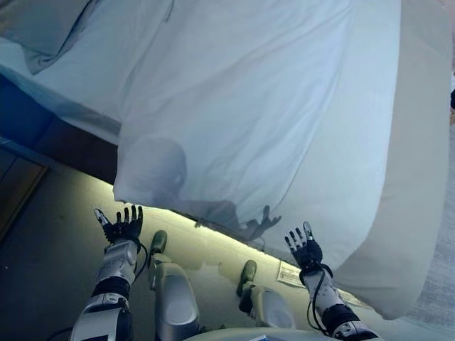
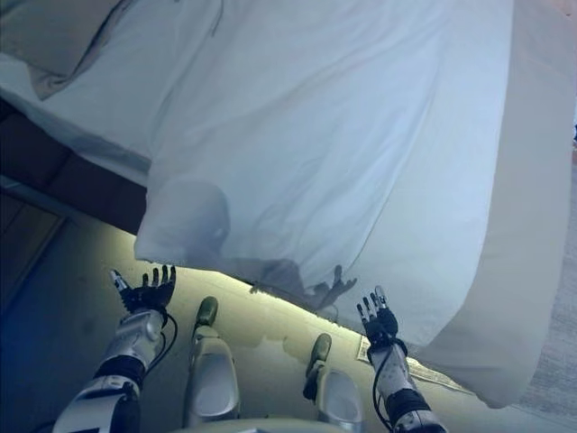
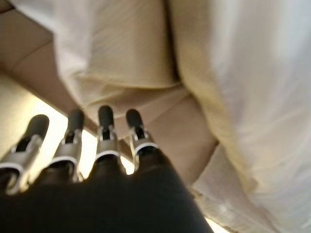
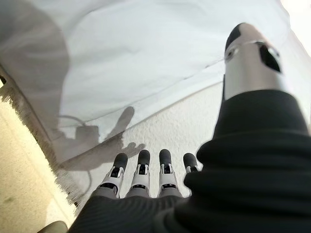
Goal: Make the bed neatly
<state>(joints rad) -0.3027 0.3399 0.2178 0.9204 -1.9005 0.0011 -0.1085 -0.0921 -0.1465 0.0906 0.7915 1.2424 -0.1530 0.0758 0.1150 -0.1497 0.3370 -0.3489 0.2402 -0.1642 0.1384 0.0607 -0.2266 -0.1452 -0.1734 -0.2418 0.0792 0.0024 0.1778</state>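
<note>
A white duvet (image 1: pixel 263 106) lies spread over the bed and hangs over its near edge, with a rounded corner (image 1: pixel 146 177) hanging at the left. The cream mattress (image 1: pixel 412 213) shows at the right. A pillow (image 1: pixel 43 25) lies at the far left. My left hand (image 1: pixel 122 227) is open, fingers straight, just below the hanging corner and apart from it. My right hand (image 1: pixel 304 249) is open, close before the duvet's lower edge, holding nothing. The right wrist view shows the duvet edge (image 4: pixel 160 102) past the straight fingers (image 4: pixel 141 167).
A dark wooden bed frame (image 1: pixel 64 138) runs along the left below the sheet. Pale floor (image 1: pixel 64 213) lies between me and the bed. A white label (image 1: pixel 290 273) lies on the floor by my right hand.
</note>
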